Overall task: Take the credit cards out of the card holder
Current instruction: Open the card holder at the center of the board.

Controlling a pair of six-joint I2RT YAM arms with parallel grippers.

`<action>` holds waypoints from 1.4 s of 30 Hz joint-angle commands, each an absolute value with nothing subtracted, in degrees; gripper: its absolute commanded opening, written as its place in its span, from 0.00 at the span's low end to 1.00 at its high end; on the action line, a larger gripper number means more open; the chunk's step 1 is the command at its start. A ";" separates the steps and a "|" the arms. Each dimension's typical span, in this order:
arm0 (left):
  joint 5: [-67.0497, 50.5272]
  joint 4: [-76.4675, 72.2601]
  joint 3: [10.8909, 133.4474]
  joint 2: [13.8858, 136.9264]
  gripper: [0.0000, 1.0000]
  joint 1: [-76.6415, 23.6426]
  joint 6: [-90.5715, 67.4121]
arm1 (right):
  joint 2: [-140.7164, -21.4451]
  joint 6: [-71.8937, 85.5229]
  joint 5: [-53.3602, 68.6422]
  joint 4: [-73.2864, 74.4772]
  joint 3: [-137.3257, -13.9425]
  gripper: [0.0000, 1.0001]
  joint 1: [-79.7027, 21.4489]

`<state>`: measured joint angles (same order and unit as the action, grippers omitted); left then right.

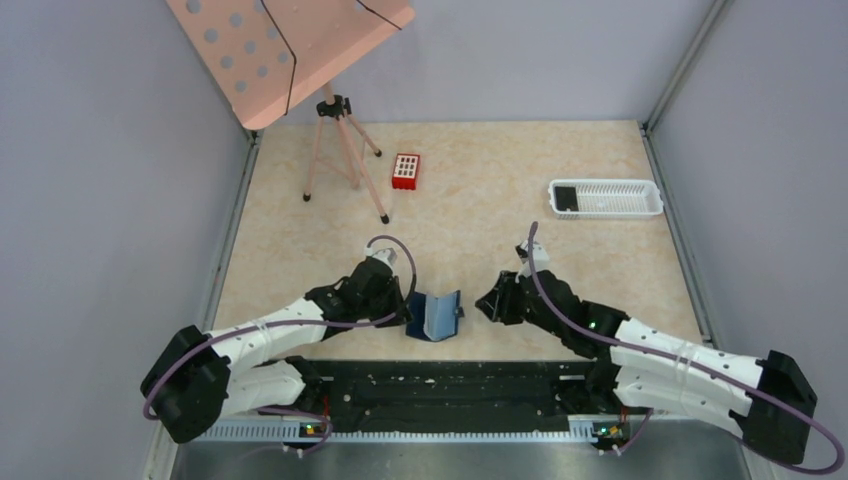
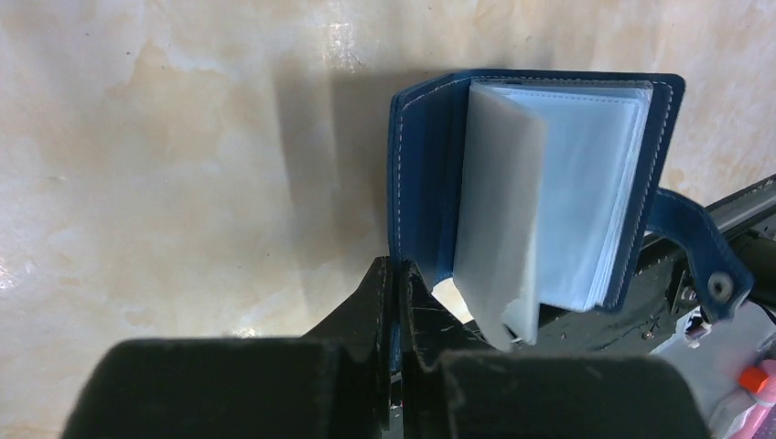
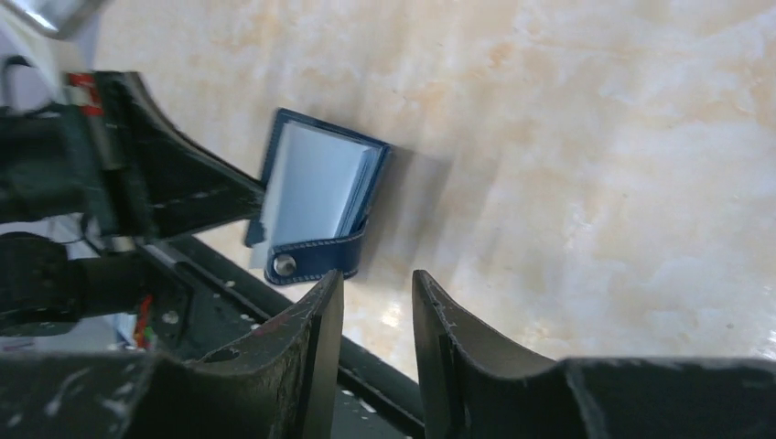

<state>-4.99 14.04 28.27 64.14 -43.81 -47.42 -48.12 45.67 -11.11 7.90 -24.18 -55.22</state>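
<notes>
The blue card holder stands open near the table's front edge, its pale clear sleeves fanned out and its snap tab hanging free. I see no dark card in the sleeves. My left gripper is shut on the edge of the holder's left blue cover, with its fingertips pinched together. My right gripper is open and empty just right of the holder, apart from it, with its tips near the tab. One dark credit card lies in a white tray.
The white slotted tray sits at the back right. A small red box and a tripod carrying a pink perforated board stand at the back left. The black base rail runs just in front of the holder's near side.
</notes>
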 commanded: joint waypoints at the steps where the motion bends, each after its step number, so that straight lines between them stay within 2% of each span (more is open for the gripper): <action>1: -5.52 11.90 26.87 62.35 0.01 -43.95 -48.67 | -45.85 47.09 -7.07 6.96 -29.39 0.33 -54.73; 11: -7.54 9.81 24.80 58.89 0.00 -43.95 -50.46 | -56.87 49.13 1.67 -4.43 -34.54 0.27 -57.51; 16: -9.96 7.40 24.25 53.73 0.00 -43.95 -52.11 | -63.21 47.57 0.24 -3.22 -38.79 0.38 -60.69; 19: -11.03 5.13 23.50 51.07 0.00 -44.07 -53.25 | -63.59 47.78 0.26 -3.37 -38.83 0.41 -61.21; 36: -9.92 5.49 22.40 52.13 0.00 -44.06 -53.79 | -64.85 47.92 -2.82 -2.29 -37.10 0.33 -61.83; 38: -9.45 6.02 22.20 52.20 0.00 -44.03 -53.79 | -64.97 47.39 -4.42 -0.63 -37.03 0.34 -61.86; 42: -8.71 6.43 21.47 52.31 0.00 -44.03 -53.79 | -65.54 46.27 -6.95 1.67 -35.50 0.42 -61.47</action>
<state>-9.74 8.16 22.68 52.31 -43.88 -53.67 -64.73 47.70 -3.51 0.05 -36.36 -61.04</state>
